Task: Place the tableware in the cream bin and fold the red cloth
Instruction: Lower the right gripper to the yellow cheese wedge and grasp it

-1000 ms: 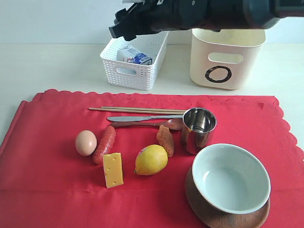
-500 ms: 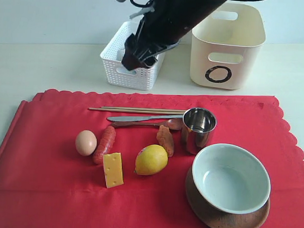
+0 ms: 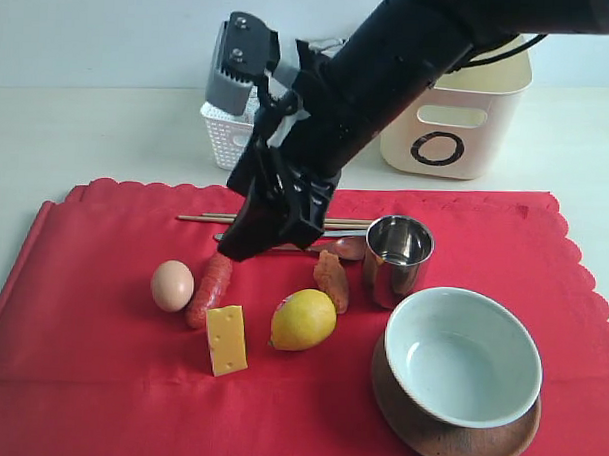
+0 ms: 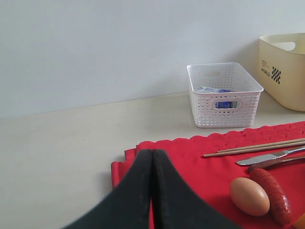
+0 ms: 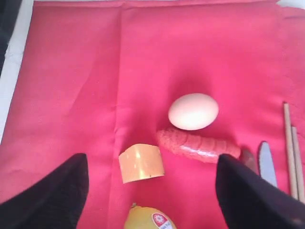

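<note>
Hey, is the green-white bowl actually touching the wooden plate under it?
Touching. The exterior view shows the bowl resting on the wooden plate, whose rim sticks out beneath it with no gap.

Bright, even light is cast over everything; only soft, short shadows are thrown on the red cloth (image 3: 101, 311). Small glints are seen on the steel cup (image 3: 398, 253). The right wrist view is washed out and soft, its dark fingers (image 5: 52, 200) blurred.
</note>
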